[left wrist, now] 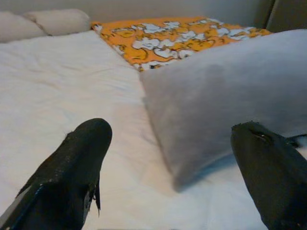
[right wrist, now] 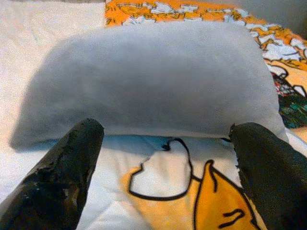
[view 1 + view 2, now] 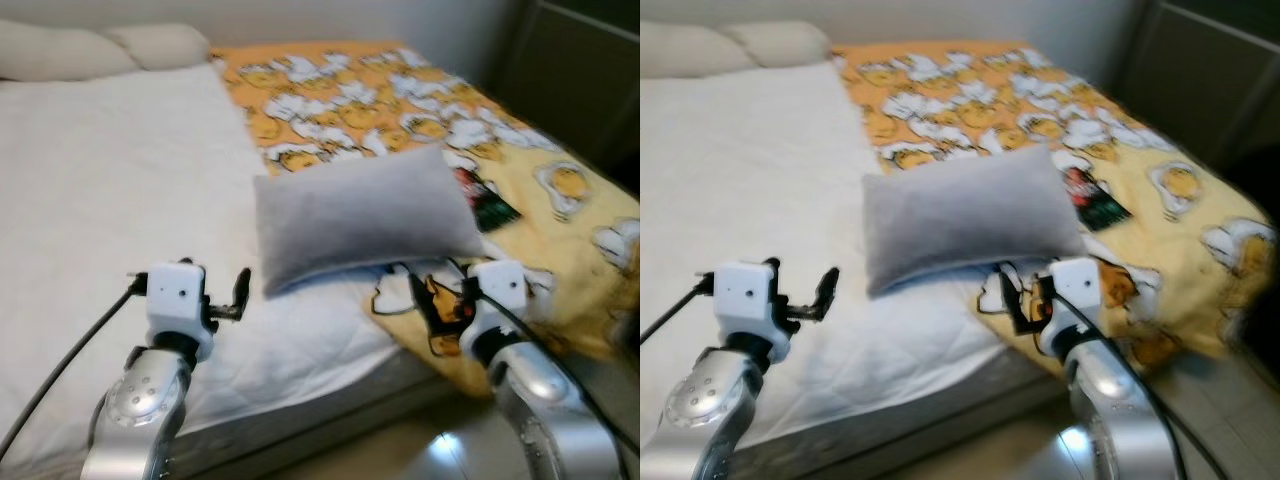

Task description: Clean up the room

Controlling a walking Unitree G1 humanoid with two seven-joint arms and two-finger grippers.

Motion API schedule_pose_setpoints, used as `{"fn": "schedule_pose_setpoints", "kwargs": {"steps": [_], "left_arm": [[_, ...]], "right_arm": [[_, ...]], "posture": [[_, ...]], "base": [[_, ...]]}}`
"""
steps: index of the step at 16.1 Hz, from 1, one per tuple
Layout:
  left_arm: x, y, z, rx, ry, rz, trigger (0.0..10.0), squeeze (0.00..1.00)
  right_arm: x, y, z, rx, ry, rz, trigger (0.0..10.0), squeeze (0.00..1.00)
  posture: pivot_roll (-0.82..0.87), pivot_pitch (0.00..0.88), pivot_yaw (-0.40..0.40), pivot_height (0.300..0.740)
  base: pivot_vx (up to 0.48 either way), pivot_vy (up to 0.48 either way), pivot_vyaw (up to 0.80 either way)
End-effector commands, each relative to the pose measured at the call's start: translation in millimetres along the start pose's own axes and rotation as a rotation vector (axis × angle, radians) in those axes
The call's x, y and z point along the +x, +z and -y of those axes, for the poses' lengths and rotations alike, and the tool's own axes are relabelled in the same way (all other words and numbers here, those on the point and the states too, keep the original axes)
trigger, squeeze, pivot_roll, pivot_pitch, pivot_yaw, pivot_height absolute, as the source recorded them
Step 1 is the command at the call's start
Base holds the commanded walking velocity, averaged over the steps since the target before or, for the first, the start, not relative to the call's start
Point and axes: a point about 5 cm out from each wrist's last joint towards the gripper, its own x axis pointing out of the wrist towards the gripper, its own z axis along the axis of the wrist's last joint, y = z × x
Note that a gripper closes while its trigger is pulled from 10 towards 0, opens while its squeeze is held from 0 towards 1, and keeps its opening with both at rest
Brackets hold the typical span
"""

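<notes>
Bed [image 3: 110, 200] with white quilted cover spans the scene; two cream pillows [image 3: 90, 48] lie at its head. An orange-and-yellow cartoon-print blanket [image 3: 400, 100] covers the bed's right side and hangs over the edge. Grey pillow [image 3: 365, 215] lies crosswise near the middle, straddling white cover and blanket. A small dark red-and-green item [image 3: 490, 205] sits just beside the pillow's right end. Left gripper [image 1: 168, 167] hovers over the white cover near the pillow's left corner, fingers spread wide. Right gripper [image 2: 165, 167] hovers over the blanket before the pillow's long edge, fingers spread, holding nothing.
</notes>
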Motion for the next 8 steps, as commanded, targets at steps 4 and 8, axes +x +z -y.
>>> {"fn": "schedule_pose_setpoints", "kwargs": {"steps": [4, 8], "left_arm": [[-0.9, 2.4, -1.5, 0.019, 0.004, 0.007, 10.0, 0.00], [-0.5, 2.0, 0.1, 0.018, -0.004, 0.008, 10.0, 0.00]], "right_arm": [[0.3, -0.8, 3.2, 0.032, -0.016, 0.004, 10.0, 0.00], [-1.0, -2.3, -4.1, -0.039, 0.054, -0.003, 10.0, 0.00]], "posture": [[0.00, 0.000, -0.053, 0.740], [-0.01, 0.000, -0.052, 0.740]], "base": [[0.253, 0.000, 0.40], [0.251, 0.000, 0.40]]}}
